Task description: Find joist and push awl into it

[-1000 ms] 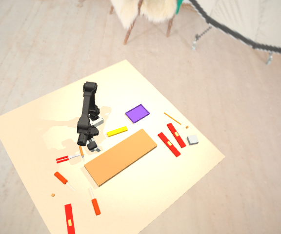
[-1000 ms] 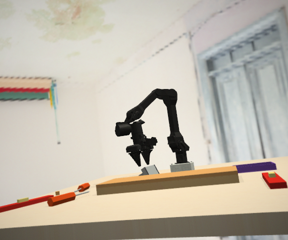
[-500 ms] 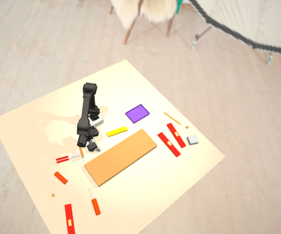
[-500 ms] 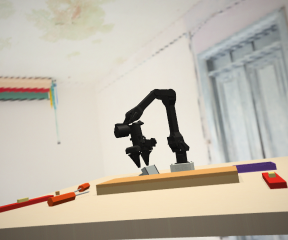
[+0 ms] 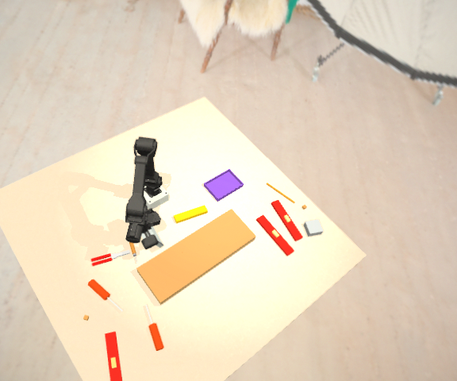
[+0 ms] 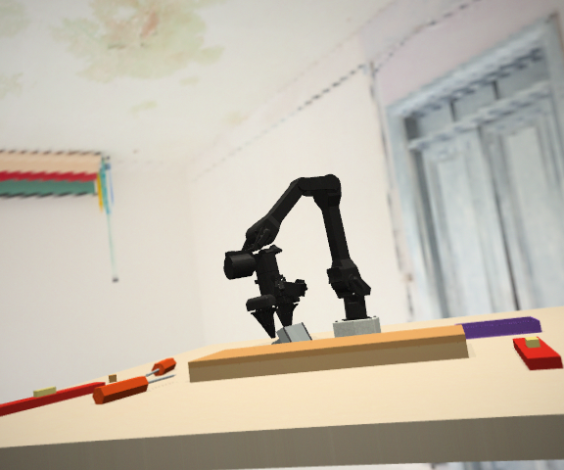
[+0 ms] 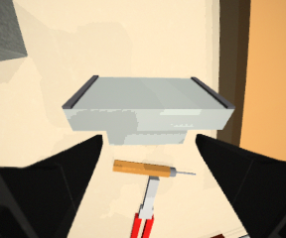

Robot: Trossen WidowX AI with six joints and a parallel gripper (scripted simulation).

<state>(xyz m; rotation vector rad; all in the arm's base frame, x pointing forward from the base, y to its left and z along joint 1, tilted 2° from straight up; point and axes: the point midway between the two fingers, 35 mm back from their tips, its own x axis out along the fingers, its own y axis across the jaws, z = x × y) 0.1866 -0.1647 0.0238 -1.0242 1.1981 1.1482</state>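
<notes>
The grey stud finder (image 5: 155, 236) (image 6: 295, 333) (image 7: 143, 119) sits on the table between the arm's base and the floor panel, with dark strips at two edges. My gripper (image 6: 280, 331) (image 7: 150, 138) is open and empty, pointing down close over the stud finder's near side. The awl (image 5: 132, 248) (image 7: 142, 168), with an orange handle and thin metal tip, lies beside the stud finder. The orange-brown floor panel (image 5: 197, 259) (image 6: 322, 353) (image 7: 277, 74) lies flat; no joist shows. The purple tray (image 5: 223, 185) (image 6: 499, 328) is empty.
Red-handled pliers (image 5: 102, 259) (image 7: 147, 225) lie near the awl's tip end. A yellow bar (image 5: 190, 213) lies between panel and tray. Two orange screwdrivers (image 5: 98, 289) (image 5: 155, 336), red levels (image 5: 267, 225) (image 5: 281, 209) (image 5: 111, 342) and a grey block (image 5: 313, 227) lie farther out.
</notes>
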